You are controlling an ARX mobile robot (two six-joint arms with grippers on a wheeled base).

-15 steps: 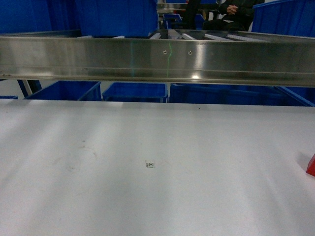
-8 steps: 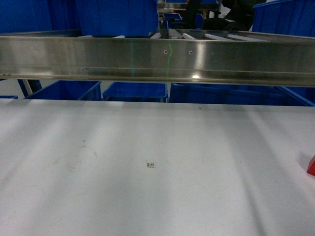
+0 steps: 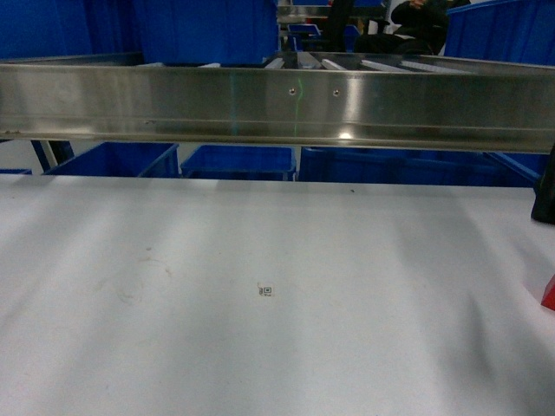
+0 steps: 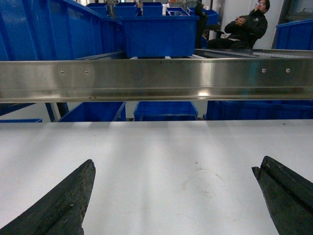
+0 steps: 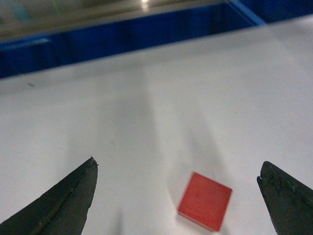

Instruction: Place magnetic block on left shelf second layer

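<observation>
The magnetic block is a small red cube lying on the white table. In the right wrist view it sits low, right of centre. In the head view only a corner of the block shows at the right edge. My right gripper hovers open above the block, its fingers wide apart and clear of it. My left gripper is open over bare table with nothing between its fingers. The steel shelf tier with roller rails spans the back, bearing a large blue tub at its left.
More blue tubs stand under the steel rail behind the table. A dark part of my right arm shows at the head view's right edge. A seated person is far behind the rack. A small printed tag lies mid-table.
A dark part of my right arm has come into the head view at the right edge, above the red block. The block has not moved. The person behind has shifted.
</observation>
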